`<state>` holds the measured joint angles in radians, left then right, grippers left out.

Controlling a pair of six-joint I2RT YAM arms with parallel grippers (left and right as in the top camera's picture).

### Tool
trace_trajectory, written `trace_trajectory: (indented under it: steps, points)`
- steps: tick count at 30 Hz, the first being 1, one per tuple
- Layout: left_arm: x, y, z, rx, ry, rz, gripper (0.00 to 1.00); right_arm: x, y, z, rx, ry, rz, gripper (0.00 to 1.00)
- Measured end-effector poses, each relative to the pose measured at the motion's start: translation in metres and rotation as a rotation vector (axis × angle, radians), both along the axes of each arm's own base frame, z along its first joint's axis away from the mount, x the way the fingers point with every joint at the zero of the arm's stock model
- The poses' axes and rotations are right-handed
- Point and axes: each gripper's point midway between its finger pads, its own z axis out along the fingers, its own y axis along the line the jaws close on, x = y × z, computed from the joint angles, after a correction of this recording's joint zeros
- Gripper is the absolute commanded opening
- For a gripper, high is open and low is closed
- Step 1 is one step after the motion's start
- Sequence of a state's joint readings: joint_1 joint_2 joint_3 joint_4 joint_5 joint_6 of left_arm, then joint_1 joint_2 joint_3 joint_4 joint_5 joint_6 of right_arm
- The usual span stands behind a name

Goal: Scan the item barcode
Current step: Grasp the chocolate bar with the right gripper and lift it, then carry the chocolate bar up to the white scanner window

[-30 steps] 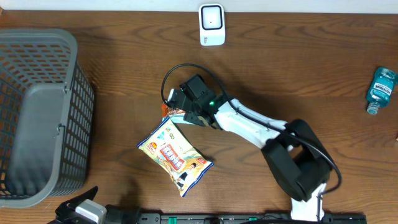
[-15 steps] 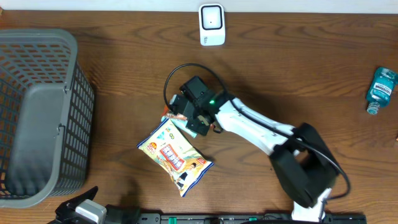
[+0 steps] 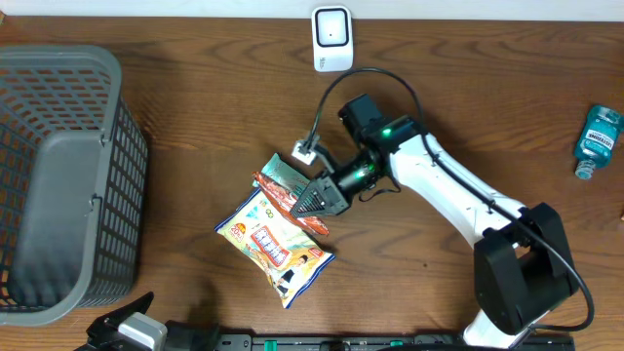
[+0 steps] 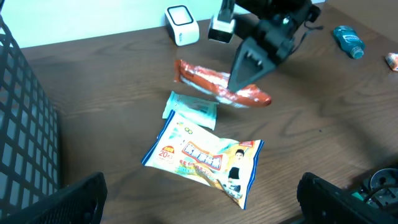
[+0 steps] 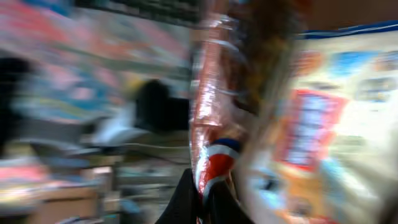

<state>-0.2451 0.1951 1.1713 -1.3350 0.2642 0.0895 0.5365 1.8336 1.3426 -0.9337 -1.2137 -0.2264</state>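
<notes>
Orange-red sausage packet (image 4: 202,76) clamped in my right hand (image 3: 314,200), above the table (image 3: 195,127); left hand (image 4: 202,199) apart. I should square its barcode toward the white scanner (image 3: 332,37).

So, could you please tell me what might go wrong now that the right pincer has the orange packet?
1. The right pincer pinches the orange packet near its middle, leaving both ends unsupported; the slick wrapper may slip or swing on the way to the white scanner.
2. No barcode shows in any view; it may face away from the scanner or sit under the pincer.
3. The right wrist view is blurred, so the grip is hard to check there.
</notes>
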Motion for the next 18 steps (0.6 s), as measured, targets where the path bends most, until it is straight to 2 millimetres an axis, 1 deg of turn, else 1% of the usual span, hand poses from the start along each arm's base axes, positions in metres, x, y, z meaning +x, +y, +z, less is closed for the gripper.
trace_trajectory:
  steps: [2,4,10,18]
  points:
    - [0.000,0.000,0.000,0.000,0.000,0.000,0.98,-0.008,0.001,0.018,0.074,0.100,0.008,0.01]
    - [0.000,0.000,0.000,0.000,0.000,0.000,0.98,-0.012,0.002,0.031,0.130,0.167,0.013,0.01]
    - [0.000,0.000,0.000,0.000,0.000,0.000,0.98,-0.014,0.002,0.044,0.192,0.212,0.023,0.01]
    - [0.000,0.000,0.000,0.000,-0.001,0.000,0.98,-0.015,0.002,0.049,0.233,0.188,0.034,0.01]
